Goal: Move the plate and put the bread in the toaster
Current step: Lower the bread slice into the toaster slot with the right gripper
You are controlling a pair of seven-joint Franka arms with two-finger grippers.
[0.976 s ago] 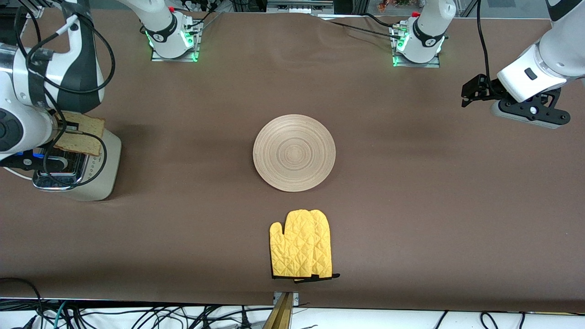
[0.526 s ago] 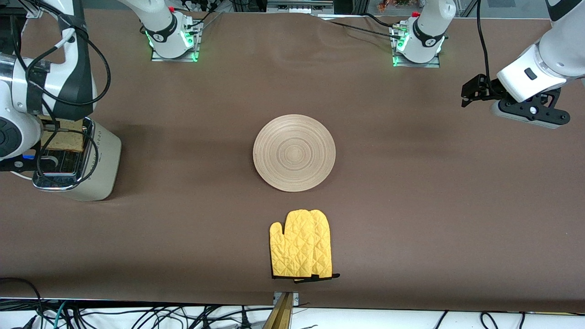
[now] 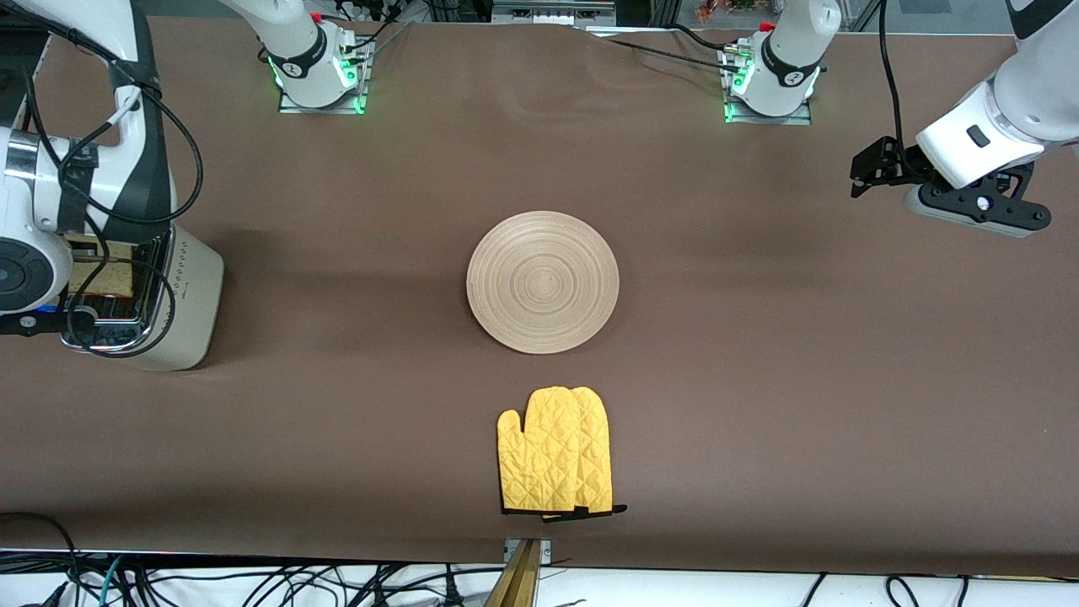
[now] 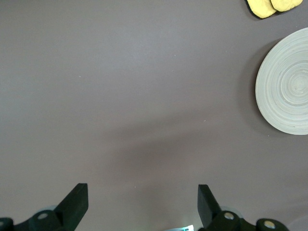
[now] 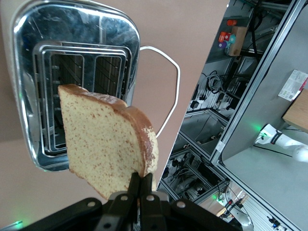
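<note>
The cream toaster (image 3: 181, 308) with a chrome top stands at the right arm's end of the table. My right gripper (image 5: 143, 185) is shut on the crust edge of the bread (image 5: 106, 144) and holds it tilted above the toaster. In the front view the bread (image 3: 103, 276) shows low at the chrome top, mostly hidden by the right wrist. The wooden plate (image 3: 543, 282) lies bare at the table's middle, and shows in the left wrist view (image 4: 286, 91). My left gripper (image 3: 877, 169) waits open and empty above the left arm's end of the table (image 4: 142, 204).
A yellow oven mitt (image 3: 556, 451) lies nearer to the front camera than the plate; its tips show in the left wrist view (image 4: 274, 6). The toaster's white cord (image 5: 168, 82) loops off its end. The arm bases stand along the table's top edge.
The right gripper has carried the bread slightly lower, still tilted above the toaster. The left arm, plate and mitt have not moved.
</note>
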